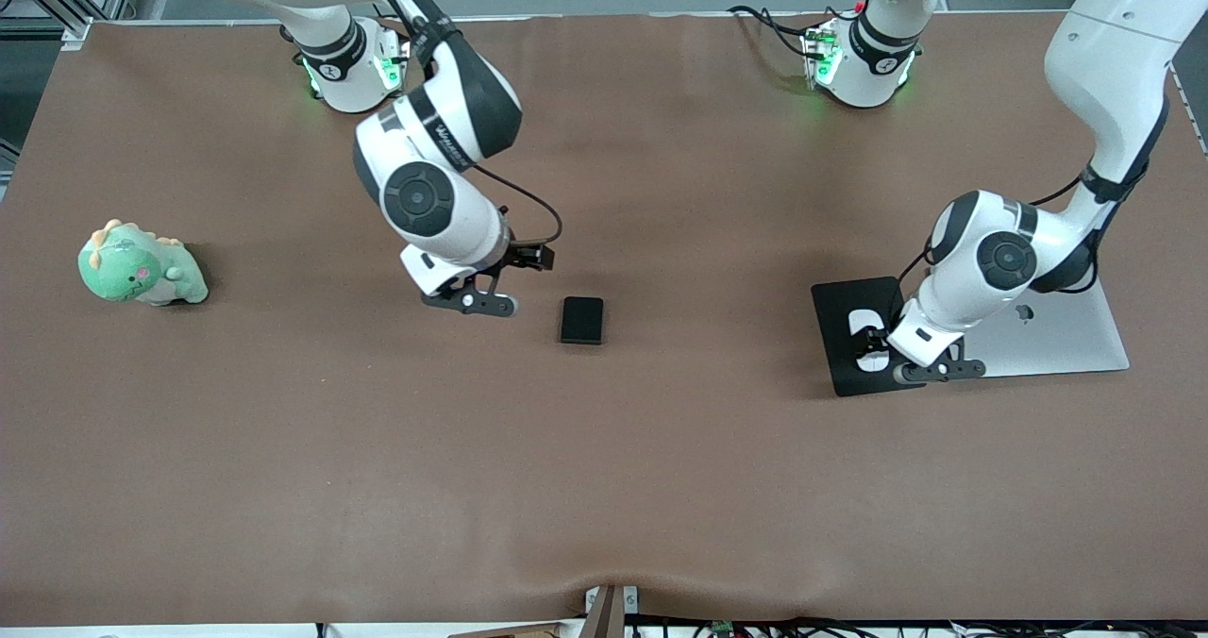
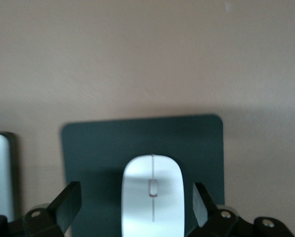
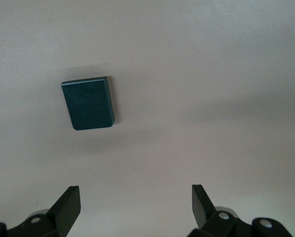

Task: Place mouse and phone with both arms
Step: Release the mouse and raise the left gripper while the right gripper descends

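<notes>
- A green plush dinosaur (image 1: 140,265) is sitting on the brown surface (image 1: 604,487) toward the right arm's end, well apart from everything else and in nobody's way.
- A silver laptop (image 1: 1057,336), lid shut, is lying toward the left arm's end, just beside the black mouse pad (image 1: 840,336); a small dark logo is showing on its lid, too small to make out.
- The left arm (image 1: 1000,260) is reaching over the laptop, covering part of its lid and one edge of the pad.
- The mouse (image 2: 151,195) is resting on the mouse pad (image 2: 142,148), a thin grey line running along its middle; in the front view the left gripper (image 1: 873,341) is hiding part of it.
- The left gripper (image 2: 137,202) is moving above the mouse with its jaws standing apart, one finger on each side and a gap showing between each finger and the white shell.
- The phone (image 1: 581,320) is lying flat on the bare surface near the table's middle, with nothing touching it or lying around it.
- The right gripper (image 1: 514,275) is hanging over the bare surface just beside the phone, toward the right arm's end, its jaws standing wide apart and holding nothing.
- In the right wrist view the phone (image 3: 88,104) is showing clear of the open fingers (image 3: 68,202).
- Grey lettering is running along the right arm's (image 1: 439,142) black band, too small to read.
</notes>
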You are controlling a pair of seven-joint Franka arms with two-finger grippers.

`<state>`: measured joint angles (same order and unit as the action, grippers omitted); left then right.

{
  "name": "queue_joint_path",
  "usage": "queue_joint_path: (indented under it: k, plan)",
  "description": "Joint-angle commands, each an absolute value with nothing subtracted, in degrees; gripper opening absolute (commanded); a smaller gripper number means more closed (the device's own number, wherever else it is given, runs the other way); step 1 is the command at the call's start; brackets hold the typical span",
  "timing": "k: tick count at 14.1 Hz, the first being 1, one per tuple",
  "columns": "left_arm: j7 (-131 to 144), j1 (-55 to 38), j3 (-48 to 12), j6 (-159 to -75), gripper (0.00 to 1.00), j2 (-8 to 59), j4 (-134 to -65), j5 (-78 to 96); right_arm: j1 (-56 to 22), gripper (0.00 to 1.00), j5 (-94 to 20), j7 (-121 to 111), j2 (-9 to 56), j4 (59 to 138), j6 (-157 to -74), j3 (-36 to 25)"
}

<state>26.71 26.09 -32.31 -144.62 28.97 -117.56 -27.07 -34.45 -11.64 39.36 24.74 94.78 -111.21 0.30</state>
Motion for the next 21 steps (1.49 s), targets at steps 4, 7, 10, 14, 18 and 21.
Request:
queue_joint_path:
  k: [4, 7, 10, 14, 18, 21]
  plan:
    - [26.72, 26.81, -39.45, -114.31, 1.0, 25.23, -98.21, -24.96, -38.14, 1.0, -12.48, 45.26, 28.9, 97.3, -120.05, -0.26]
    - [26.63, 26.81, -40.69, -101.46, 1.0, 25.05, -87.75, -24.96, -38.23, 1.0, -11.95, 45.18, 31.9, 97.12, -126.72, -0.26]
    - [26.2, 27.68, -40.78, -94.67, 1.0, 23.82, -83.07, -24.53, -38.23, 1.0, -11.69, 44.56, 35.23, 96.5, -132.87, -0.35]
    - [19.88, 28.13, -39.38, -93.34, 1.0, 18.3, -81.65, -19.08, -39.46, 1.0, -10.12, 43.68, 39.98, 93.26, -134.91, -0.35]
    - [12.16, 19.46, -25.46, -89.76, 1.0, 10.13, -82.09, -9.54, -40.08, 1.0, -8.35, 43.59, 41.83, 92.99, -137.98, -0.26]
    - [5.03, 5.4, -7.17, -87.38, 1.0, 5.29, -82.62, -4.84, -40.96, 1.0, -8.26, 43.59, 43.33, 91.5, -139.48, -0.26]
